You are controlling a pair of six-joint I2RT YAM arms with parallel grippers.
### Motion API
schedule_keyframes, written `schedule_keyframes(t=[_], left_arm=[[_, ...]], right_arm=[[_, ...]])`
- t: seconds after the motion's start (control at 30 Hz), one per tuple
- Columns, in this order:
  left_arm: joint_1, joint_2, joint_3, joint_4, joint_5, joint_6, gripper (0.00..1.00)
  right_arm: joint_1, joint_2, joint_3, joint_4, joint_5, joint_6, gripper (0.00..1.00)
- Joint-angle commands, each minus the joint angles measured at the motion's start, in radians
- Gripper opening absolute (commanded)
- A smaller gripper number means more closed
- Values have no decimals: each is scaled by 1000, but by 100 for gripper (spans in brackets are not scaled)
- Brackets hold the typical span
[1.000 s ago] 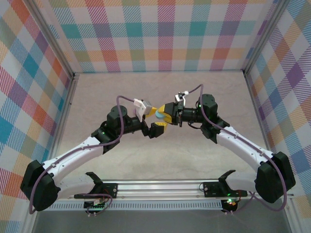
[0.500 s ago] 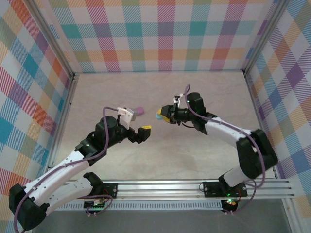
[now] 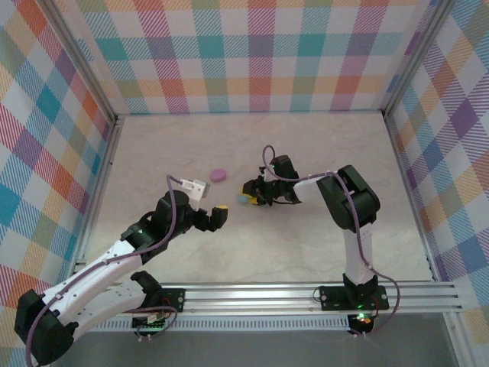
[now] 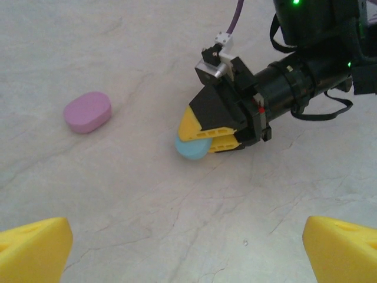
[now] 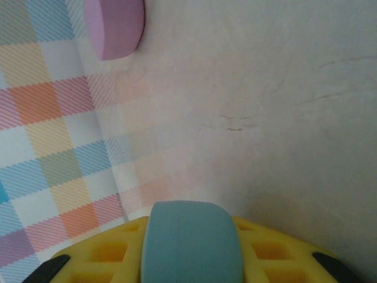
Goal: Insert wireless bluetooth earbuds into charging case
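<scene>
My right gripper (image 4: pixel 206 137) pinches the blue charging case (image 4: pixel 189 150) by one end, low at the table (image 4: pixel 177 224). My left gripper (image 3: pixel 215 217) is spread wide, empty. Caution: this shallow hold may let the case pivot or slip.
</scene>
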Motion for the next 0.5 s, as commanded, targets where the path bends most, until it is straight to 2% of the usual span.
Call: schedule_keyframes(t=[0.0,0.1,0.27,0.47], left_arm=[[15,-11,-11,28,-19,-8,100],[20,-13,-14,26,-23,4,100],[30,-13,-20,36,-24,12,100],[34,-14,-19,43,-21,17,100]], right_arm=[[9,23,39,-62,4,-60,34],[9,0,57,-195,64,-124,42],[9,-52,91,-413,196,-223,47],[9,-89,131,-558,293,-278,50]])
